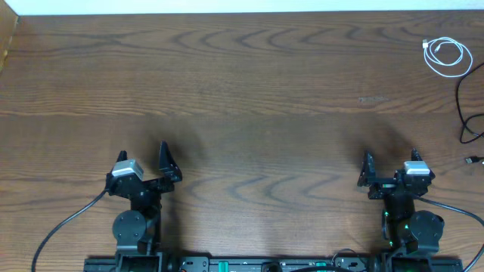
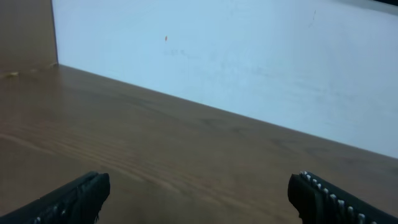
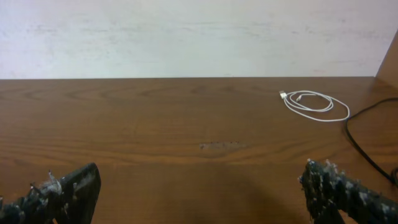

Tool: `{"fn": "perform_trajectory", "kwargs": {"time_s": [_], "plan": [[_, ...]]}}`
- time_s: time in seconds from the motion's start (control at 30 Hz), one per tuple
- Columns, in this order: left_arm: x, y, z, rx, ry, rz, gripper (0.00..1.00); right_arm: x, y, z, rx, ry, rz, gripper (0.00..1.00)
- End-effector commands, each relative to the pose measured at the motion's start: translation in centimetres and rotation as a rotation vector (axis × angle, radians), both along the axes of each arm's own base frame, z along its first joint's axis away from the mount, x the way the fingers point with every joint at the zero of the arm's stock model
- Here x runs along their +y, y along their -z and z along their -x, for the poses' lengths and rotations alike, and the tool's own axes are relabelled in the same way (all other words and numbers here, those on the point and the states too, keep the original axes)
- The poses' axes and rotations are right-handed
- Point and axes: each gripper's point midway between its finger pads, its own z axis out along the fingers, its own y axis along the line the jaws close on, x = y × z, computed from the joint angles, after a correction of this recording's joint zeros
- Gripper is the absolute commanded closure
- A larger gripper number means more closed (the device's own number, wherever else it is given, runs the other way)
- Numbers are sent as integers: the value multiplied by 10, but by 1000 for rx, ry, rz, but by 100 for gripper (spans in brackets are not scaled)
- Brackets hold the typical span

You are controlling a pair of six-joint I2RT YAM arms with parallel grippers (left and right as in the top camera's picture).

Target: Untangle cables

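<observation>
The white cable lies in a small coil at the far right of the table; it also shows in the right wrist view. The black cable curves along the right edge, touching the white one, and partly runs out of view. A small plug end lies near the edge. The black cable also shows in the right wrist view. My left gripper is open and empty at the near left. My right gripper is open and empty at the near right, well short of both cables.
The wooden table ends at a white wall at the far side. A brown side panel stands at the far left corner. Thick black wires run from the arm bases at the near edge.
</observation>
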Motion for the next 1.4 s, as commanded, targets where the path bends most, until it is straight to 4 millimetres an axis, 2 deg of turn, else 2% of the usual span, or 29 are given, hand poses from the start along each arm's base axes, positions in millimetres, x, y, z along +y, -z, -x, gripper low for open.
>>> {"fn": "perform_trajectory", "kwargs": {"time_s": [0.0, 0.17, 0.27, 1.37], "plan": [[4, 11, 2, -13, -18, -20, 3, -1, 1, 0, 1, 4, 8, 1], [4, 31, 4, 53, -19, -57, 3, -1, 1, 0, 1, 4, 8, 1], [4, 53, 6, 146, -14, -78, 3, -1, 1, 0, 1, 4, 8, 1], [1, 52, 5, 144, 4, -93, 3, -1, 1, 0, 1, 4, 8, 1]]}}
